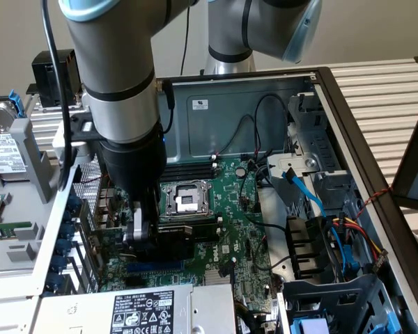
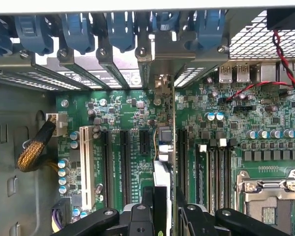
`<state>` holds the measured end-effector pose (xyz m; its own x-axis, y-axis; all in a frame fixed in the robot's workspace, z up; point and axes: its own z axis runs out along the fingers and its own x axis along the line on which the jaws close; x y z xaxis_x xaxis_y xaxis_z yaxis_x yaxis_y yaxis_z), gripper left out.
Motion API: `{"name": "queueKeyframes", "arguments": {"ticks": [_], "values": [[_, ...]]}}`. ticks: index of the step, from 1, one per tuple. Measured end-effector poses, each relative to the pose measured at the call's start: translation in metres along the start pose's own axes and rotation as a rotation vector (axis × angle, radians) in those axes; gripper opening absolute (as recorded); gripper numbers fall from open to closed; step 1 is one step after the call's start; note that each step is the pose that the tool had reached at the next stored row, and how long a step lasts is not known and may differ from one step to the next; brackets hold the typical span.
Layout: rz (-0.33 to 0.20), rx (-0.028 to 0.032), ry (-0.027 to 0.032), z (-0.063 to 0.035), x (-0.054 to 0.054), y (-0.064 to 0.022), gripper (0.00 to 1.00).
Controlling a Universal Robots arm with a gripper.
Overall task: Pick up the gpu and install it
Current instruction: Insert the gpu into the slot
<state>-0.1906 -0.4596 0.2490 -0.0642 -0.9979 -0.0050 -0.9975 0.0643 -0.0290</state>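
The gpu [image 2: 165,142] shows edge-on in the wrist view, a thin card standing upright over the expansion slots of the green motherboard [image 2: 137,169]. Its silver end bracket [image 2: 160,83] reaches the row of slot openings at the case's rear wall. My gripper [image 2: 164,199] is shut on the card, one black finger on each face. In the exterior view my gripper [image 1: 143,235] hangs low inside the open computer case, just at the exterior view's left of the processor socket [image 1: 184,200]. Whether the card's edge sits in a slot is hidden.
Blue slot latches [image 2: 78,29] line the rear wall. A white slot [image 2: 86,167] and black slots flank the card. The power supply [image 1: 143,309] lies in front, and cables with drive bays [image 1: 313,202] crowd the exterior view's right.
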Motion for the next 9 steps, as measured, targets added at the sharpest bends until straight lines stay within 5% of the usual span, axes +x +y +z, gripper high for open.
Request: {"name": "queueKeyframes", "arguments": {"ticks": [9], "values": [[0.000,-0.0001,0.0001,0.0020,-0.0006,0.0001,0.27]]}}
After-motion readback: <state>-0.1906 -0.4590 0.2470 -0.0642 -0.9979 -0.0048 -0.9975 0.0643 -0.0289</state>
